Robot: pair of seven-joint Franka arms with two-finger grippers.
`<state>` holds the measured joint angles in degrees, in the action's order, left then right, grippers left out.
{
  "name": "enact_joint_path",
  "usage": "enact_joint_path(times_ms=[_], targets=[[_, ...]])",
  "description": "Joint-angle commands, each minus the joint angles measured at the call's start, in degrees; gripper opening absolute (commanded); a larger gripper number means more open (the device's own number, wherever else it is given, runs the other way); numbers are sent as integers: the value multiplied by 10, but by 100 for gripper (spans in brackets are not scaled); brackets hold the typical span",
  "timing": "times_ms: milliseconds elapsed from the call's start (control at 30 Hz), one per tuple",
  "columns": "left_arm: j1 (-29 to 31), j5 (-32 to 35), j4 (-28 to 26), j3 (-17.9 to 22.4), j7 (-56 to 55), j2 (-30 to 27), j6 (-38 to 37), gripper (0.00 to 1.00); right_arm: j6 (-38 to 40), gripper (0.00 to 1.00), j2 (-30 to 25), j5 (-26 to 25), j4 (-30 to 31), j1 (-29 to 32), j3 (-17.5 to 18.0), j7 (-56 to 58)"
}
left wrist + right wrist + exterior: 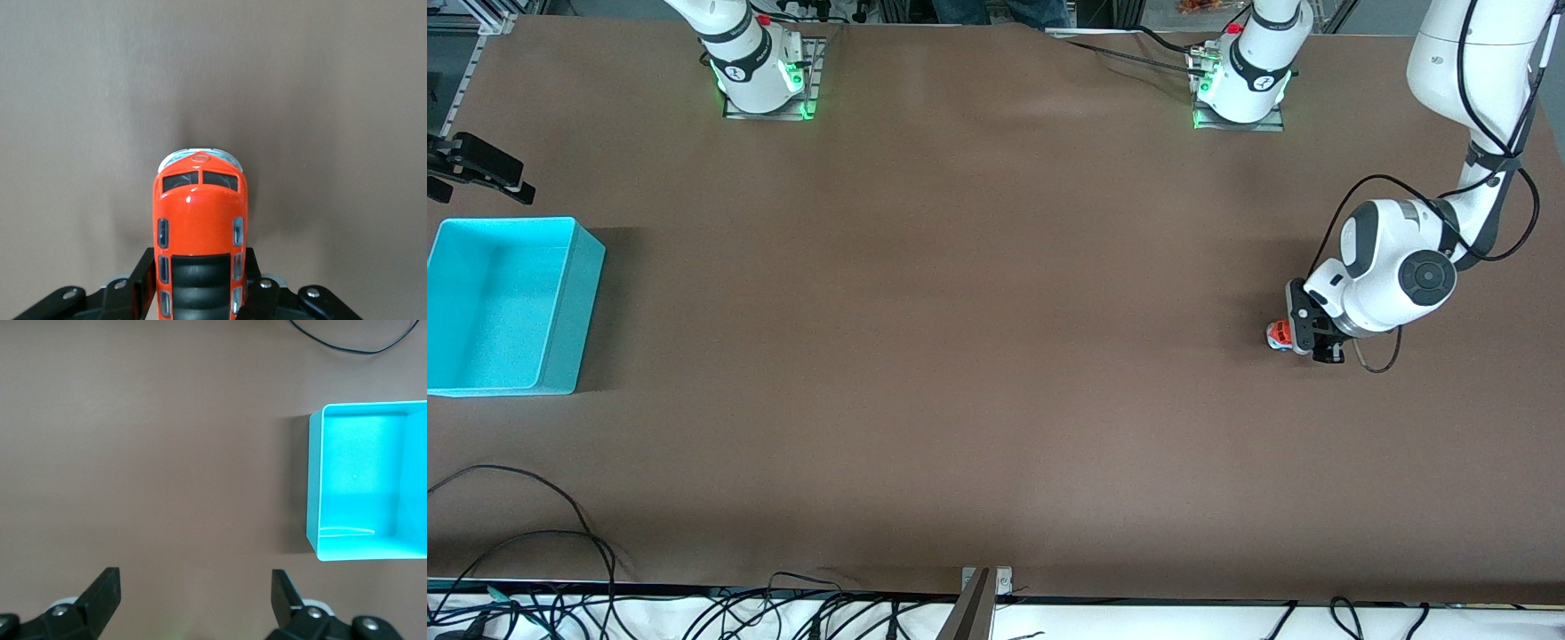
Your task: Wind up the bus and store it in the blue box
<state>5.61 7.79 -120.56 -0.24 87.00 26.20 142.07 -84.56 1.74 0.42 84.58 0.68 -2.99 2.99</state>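
I see the brown table (960, 293) with the blue box (560, 311) standing at the right arm's end, open side up, nothing visible in it. My left gripper (1303, 338) is down at the table toward the left arm's end with its fingers (143, 283) closed on the flanks of the bus (200, 233), which sits on the table surface, well apart from the box. My right gripper (193, 590) waits up above the table just beside the box, fingers (103, 590) spread wide and holding nothing.
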Motion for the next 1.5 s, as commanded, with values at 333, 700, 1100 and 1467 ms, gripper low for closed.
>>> enact_joint_path(times_ms=[333,700,1100,1467], targets=[[62,12,5,-6,11,37,22,22,9,100,-1,1,-10,1,1,-4],[96,10,21,-6,62,48,22,21,9,100,-1,1,-10,1,1,-4],[138,9,34,-6,128,57,22,21,9,100,-1,1,-10,1,1,-4],[170,9,51,-6,178,67,22,21,9,100,0,1,-10,1,1,-5]])
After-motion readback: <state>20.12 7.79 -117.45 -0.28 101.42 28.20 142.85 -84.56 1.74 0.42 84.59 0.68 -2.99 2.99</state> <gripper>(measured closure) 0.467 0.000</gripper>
